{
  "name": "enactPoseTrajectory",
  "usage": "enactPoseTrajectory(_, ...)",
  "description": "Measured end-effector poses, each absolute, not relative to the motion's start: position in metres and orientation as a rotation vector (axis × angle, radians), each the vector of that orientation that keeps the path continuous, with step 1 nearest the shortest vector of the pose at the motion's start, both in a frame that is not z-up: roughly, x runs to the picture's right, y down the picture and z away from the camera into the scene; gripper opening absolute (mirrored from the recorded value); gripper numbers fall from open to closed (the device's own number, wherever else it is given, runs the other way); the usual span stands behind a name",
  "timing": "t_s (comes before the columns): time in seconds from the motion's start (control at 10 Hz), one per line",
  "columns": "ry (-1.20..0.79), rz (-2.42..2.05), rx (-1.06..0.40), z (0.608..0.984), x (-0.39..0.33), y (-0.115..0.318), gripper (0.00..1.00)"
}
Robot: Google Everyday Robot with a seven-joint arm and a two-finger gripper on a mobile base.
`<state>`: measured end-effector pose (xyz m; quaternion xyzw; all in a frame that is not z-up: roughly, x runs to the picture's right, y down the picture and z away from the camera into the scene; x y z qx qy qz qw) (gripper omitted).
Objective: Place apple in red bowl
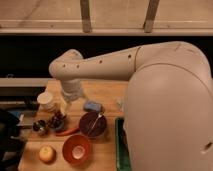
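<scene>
Dimly seen gripper [64, 107] beside cup [46, 100], state unclear; apple [47, 153] left of red bowl [65, 148]

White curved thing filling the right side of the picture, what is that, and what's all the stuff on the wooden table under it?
That is a robot's arm, thick and white, reaching from the right across to the left. It bends downward, and at its tip sits the gripper, the part that grabs things. The gripper hangs over the back left of the wooden table, beside a white cup. There is one camera view only, looking down on the table. At the front left lies an apple, with an empty red bowl right beside it. Behind that is a dark purple bowl, with some dark fruits to its left and a small blue thing farther back. The apple is on the table, so the gripper is not holding it.
</scene>
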<state>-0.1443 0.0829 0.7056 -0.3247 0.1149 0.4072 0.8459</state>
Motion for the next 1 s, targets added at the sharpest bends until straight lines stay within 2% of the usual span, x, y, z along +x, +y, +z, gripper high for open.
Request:
enactPoseTrajectory(0.7,0.14,0.67,-0.788,0.669,-0.248,0.188,0.8)
enactPoseTrajectory(1.0,0.128,0.655,-0.8,0.667,-0.251,0.193,0.8)
